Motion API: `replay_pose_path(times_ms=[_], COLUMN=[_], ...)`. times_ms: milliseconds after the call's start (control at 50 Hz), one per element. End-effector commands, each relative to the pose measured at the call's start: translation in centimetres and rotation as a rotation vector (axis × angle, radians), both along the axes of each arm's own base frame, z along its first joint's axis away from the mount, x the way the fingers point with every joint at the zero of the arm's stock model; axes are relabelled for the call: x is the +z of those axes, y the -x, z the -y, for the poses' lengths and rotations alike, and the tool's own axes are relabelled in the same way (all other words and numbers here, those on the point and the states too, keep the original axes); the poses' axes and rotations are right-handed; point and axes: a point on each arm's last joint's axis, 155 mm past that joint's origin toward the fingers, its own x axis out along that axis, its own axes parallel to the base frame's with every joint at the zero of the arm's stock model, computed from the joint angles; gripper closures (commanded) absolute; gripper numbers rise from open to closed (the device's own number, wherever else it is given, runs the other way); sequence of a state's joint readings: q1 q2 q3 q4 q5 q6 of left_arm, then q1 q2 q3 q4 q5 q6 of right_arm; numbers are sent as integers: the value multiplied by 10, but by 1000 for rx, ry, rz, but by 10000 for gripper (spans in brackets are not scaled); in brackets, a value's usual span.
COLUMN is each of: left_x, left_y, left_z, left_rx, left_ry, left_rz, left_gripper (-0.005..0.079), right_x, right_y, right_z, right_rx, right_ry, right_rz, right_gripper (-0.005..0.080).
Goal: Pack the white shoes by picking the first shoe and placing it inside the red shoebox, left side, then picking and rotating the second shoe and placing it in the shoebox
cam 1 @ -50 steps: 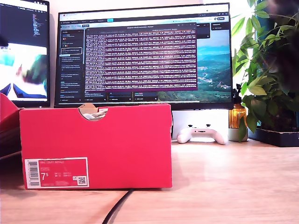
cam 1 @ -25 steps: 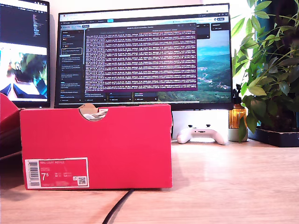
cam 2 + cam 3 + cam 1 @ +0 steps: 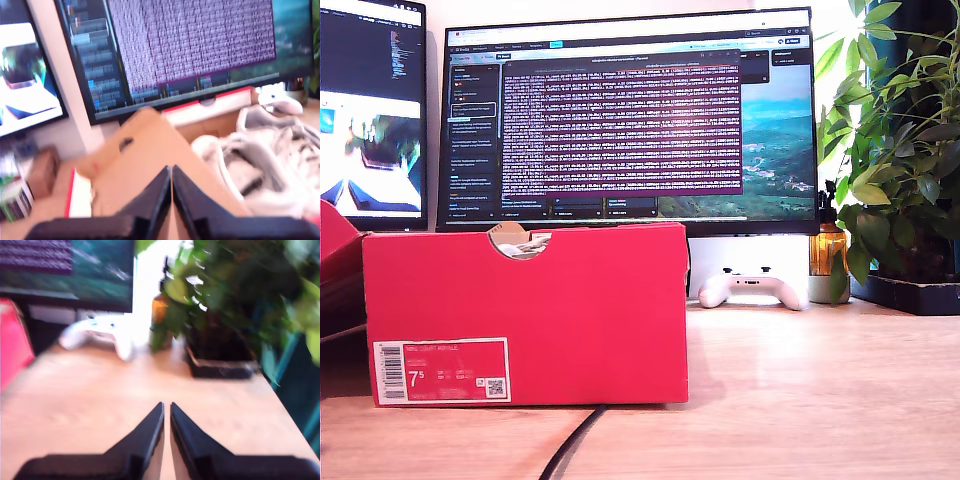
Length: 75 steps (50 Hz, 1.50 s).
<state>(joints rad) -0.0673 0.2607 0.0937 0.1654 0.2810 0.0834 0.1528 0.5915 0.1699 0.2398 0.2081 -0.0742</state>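
Pincer number one, "my first gripper" point(image 3: 171, 175) as the rig would have it, has its two dark jaws pressed together with nothing between them. It hangs above the open red shoebox point(image 3: 210, 102), looking down at a brown cardboard flap point(image 3: 150, 150) and, beside it inside the box, the white shoes point(image 3: 250, 155); the blur lets me make out laces and pale soles but not whether both shoes lie there or how they are turned. My second gripper point(image 3: 166, 412) is likewise closed and empty, poised over bare wood of the counter point(image 3: 100, 405), with a white game controller point(image 3: 102, 335) and a potted plant point(image 3: 225, 295) beyond it and a sliver of red at the edge.

From the exterior view neither arm shows. The red shoebox point(image 3: 525, 310) stands at the exterior view's left with its "7.5" label point(image 3: 440, 370) facing out, unmoved over the last second. The controller point(image 3: 752, 287) and an amber bottle point(image 3: 828, 255) sit behind it under the monitor point(image 3: 630, 120). What has changed is the dark blur that hung over the plant point(image 3: 895, 150) a second ago: it is gone, and the leaves read sharply again.

With shoes in the box and both pincers empty, the packing looks to me finished or close to it.
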Motion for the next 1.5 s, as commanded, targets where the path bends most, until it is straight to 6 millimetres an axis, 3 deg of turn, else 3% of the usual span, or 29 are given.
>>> replay_pose_path(times_ms=[0, 200, 580, 760, 1240, 1480], left_x=[3, 2, 1, 0, -7, -17], left_y=[2, 9, 15, 16, 15, 13], left_z=[-1, -7, -15, -14, -15, -21], left_rx=[5, 35, 77, 72, 79, 113], left_ry=[7, 8, 12, 41, 51, 47], left_rz=[20, 22, 65, 54, 20, -19], left_gripper=[759, 759, 759, 759, 759, 759], right_x=[-9, -20, -1, -11, -37, -40], right_y=[6, 20, 36, 46, 55, 50], right_z=[2, 6, 33, 41, 6, 4], right_rx=[-10, -16, -143, -173, 9, 26], right_ry=[-8, -4, 6, -39, -112, -87], right_rz=[1, -2, 75, 46, -52, -20], right_gripper=[759, 759, 759, 759, 759, 759])
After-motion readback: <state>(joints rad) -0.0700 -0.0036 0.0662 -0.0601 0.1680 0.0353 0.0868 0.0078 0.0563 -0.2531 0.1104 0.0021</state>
